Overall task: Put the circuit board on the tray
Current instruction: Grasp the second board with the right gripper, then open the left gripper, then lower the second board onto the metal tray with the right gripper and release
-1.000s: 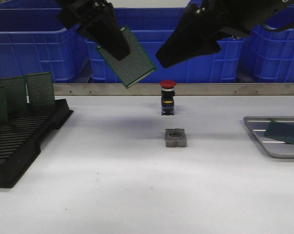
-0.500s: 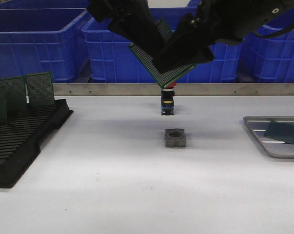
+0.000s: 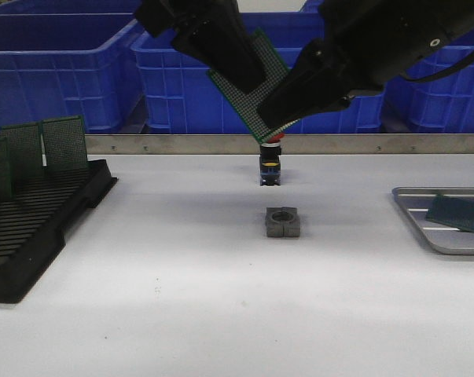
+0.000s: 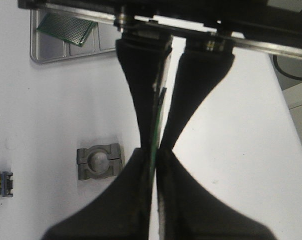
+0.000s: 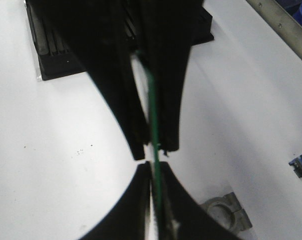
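At the far left we see a black slotted rack with several green perforated boards standing upright in its slots. Behind the white table runs a row of blue plastic bins. High over the table's middle, our left gripper is clamped on one end of a green circuit board, held tilted in the air; in its wrist view the board sits edge-on between the closed fingers. Our right gripper pinches the same board's lower end from the other side. Below them stand a red-capped push button and, nearer us, a grey metal block with a round hole. At the far right lies the silver tray, with another green board resting inside it, well apart from the held one.
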